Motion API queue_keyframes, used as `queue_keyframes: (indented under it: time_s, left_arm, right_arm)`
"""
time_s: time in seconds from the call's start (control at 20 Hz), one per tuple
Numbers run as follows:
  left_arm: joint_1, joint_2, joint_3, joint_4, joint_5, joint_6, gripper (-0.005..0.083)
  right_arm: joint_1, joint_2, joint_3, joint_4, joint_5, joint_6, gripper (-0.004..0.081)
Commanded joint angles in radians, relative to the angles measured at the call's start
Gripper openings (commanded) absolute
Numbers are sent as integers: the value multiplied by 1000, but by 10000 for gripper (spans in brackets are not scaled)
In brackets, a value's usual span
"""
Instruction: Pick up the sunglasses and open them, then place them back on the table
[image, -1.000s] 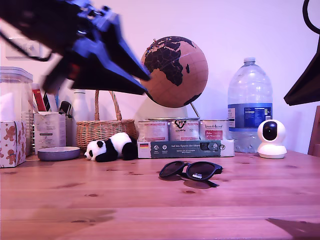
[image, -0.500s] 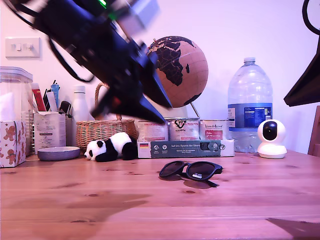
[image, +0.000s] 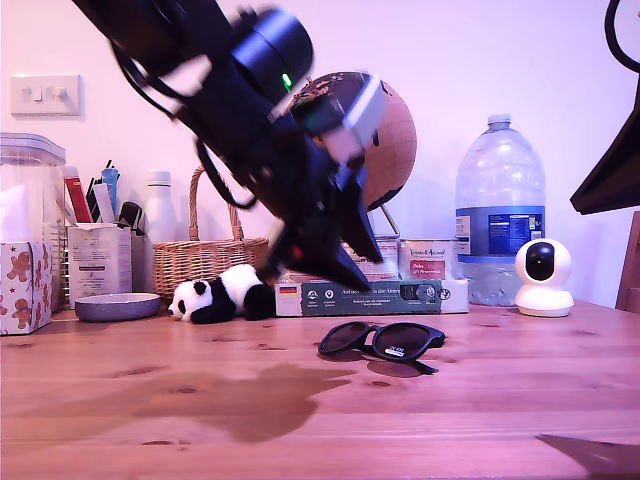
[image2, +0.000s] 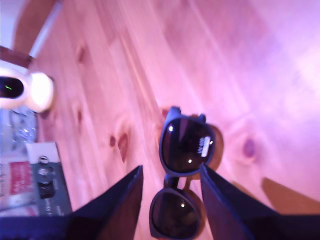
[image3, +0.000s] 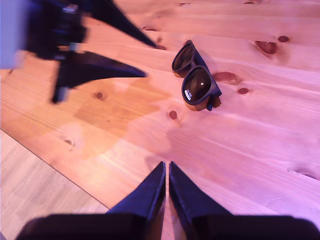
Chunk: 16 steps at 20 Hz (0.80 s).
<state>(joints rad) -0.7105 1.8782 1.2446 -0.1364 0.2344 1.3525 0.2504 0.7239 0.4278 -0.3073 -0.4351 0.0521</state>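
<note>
My first gripper (image2: 167, 175) has its 2 jaws spread, hanging above the sunglasses (image2: 184, 172) with nothing held; the frame lies folded on the table (image2: 125, 60) just under and between the fingertips, white sticker on 1 lens. My second gripper (image3: 167, 172) is pressed together, empty, well apart from the sunglasses, above bare planks.

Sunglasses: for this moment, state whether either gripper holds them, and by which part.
Nothing is held. The sunglasses lie folded on the table; my first gripper is open above them, and my second gripper is shut on nothing.
</note>
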Motion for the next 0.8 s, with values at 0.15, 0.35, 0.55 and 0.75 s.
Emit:
queue_keyframes:
  time_s: [0.15,0.35,0.55,0.75]
  left_arm:
    - [13,115,93,1,-11,18,324]
    - [35,164,130,-5,-28,38,324]
    - [55,193,130,-6,-37,70,324]
    - [57,205,130,0,-32,89,324]
  right_arm:
    - [5,5,-20,10,0,-1,-11]
    - [5,5,-20,10,0,-1,-10]
    - [5,5,-20,10,0,-1,-11]
    - [5,5,-20,10,0,-1,-11]
